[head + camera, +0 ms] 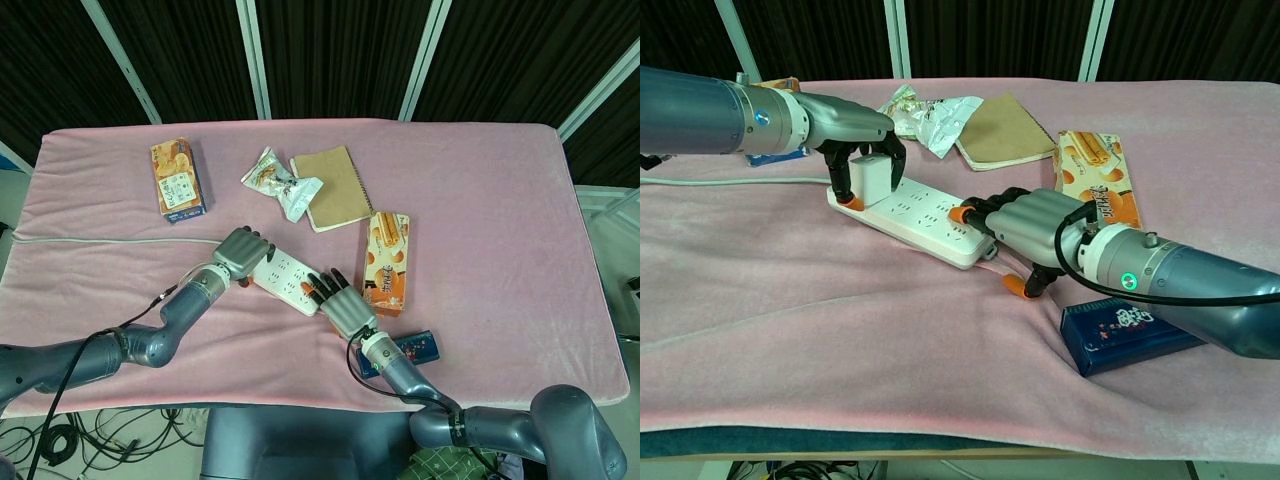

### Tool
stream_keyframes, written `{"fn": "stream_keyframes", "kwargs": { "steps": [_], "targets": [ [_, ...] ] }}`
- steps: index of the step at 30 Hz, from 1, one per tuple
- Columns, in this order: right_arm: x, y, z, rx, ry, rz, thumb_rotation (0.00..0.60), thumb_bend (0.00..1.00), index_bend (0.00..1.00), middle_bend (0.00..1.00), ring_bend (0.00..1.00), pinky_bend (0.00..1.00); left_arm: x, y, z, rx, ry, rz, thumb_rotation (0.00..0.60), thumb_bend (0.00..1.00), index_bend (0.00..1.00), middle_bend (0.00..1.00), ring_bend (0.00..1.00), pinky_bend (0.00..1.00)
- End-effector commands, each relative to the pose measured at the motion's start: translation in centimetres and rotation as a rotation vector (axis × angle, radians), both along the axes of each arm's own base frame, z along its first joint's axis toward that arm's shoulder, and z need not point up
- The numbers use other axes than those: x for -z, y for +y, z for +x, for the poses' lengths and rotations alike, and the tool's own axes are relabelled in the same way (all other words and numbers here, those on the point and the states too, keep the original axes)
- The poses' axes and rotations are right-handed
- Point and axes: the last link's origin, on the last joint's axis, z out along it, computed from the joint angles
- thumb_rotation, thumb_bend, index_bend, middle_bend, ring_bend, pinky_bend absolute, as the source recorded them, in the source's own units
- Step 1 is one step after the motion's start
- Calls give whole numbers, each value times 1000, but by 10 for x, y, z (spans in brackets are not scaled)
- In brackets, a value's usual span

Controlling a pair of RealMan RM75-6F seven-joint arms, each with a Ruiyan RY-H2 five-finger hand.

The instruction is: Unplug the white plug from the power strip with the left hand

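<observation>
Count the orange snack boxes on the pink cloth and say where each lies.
2. One orange box lies at the far left of the cloth; the other orange box lies right of the power strip, beside the right hand. None appears hidden.
</observation>
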Motion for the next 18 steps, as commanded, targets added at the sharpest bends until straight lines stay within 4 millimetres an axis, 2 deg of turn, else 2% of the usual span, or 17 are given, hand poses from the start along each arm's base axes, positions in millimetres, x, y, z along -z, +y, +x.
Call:
{"fn": "stream_keyframes", "kwargs": {
  "steps": [1, 10, 15, 18],
  "targets": [
    [0, 0, 0, -2, 3, 0, 600, 267, 68, 119, 81, 38, -3, 1, 2, -22, -8, -4, 600, 641, 647, 614, 261, 233],
    [-1, 0, -2, 4, 5, -1, 600, 266, 69, 119, 81, 39, -6, -2, 3, -2, -63, 59, 600, 652, 676, 647, 295, 291],
    [-1, 0, -4, 10, 6, 1, 600, 267, 69, 119, 81, 39, -5, -8, -7, 56, -119, 132, 600, 653, 701, 673, 331, 378],
    [-1, 1, -5, 9, 9, 5, 600, 267, 79, 127, 88, 41, -4, -11, -14, 100, -166, 179, 600, 653, 705, 678, 335, 386]
  ]
}}
